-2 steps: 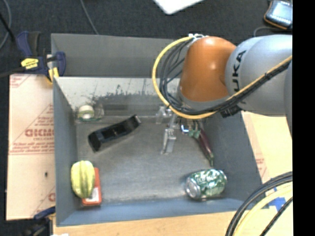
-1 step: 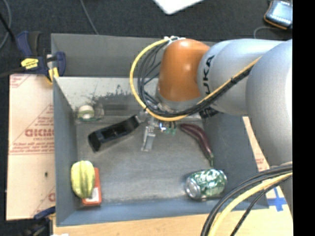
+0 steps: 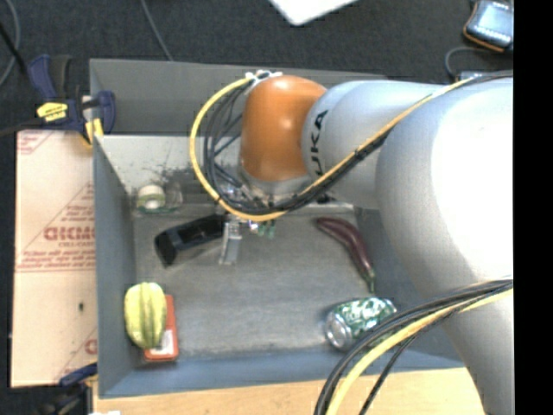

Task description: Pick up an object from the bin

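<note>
My gripper (image 3: 230, 247) hangs below the orange wrist cover, in the upper middle of the bin. A single silvery fingertip shows, just right of a black oblong thing (image 3: 185, 238) that lies slanted on the bin floor. Nothing shows between the fingers. A small clear tape roll (image 3: 152, 198) sits at the back left, close to the wall.
A yellow-green starfruit-like thing (image 3: 144, 313) rests on an orange-and-white block (image 3: 166, 340) at the front left. A dark purple chilli-shaped thing (image 3: 347, 240) lies to the right, and a crushed green-and-white can (image 3: 357, 319) at the front right. The arm covers the bin's right side.
</note>
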`<state>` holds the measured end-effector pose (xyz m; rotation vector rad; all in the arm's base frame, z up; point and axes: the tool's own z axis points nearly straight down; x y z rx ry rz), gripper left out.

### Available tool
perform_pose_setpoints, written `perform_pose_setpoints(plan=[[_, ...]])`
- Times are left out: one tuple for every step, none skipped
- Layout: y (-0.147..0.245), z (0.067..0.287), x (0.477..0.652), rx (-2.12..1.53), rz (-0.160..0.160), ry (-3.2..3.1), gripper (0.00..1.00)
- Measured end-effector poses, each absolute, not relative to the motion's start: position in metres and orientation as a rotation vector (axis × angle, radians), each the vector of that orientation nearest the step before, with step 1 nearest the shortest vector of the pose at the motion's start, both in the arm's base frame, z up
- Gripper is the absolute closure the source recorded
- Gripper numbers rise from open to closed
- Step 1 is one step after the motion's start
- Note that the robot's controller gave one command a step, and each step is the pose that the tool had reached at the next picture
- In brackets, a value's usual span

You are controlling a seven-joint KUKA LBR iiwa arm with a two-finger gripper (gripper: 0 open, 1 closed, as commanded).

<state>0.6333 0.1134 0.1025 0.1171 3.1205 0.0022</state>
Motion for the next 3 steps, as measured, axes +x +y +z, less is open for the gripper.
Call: perform_pose_setpoints(plan=[[0.169,0.073,0.625,-0.092,0.006,3.115,1.00],[0.169,0.073,0.625,-0.092,0.006,3.115,1.00],[0.168,0.113,0.616,-0.103,-0.003,3.133,1.00]])
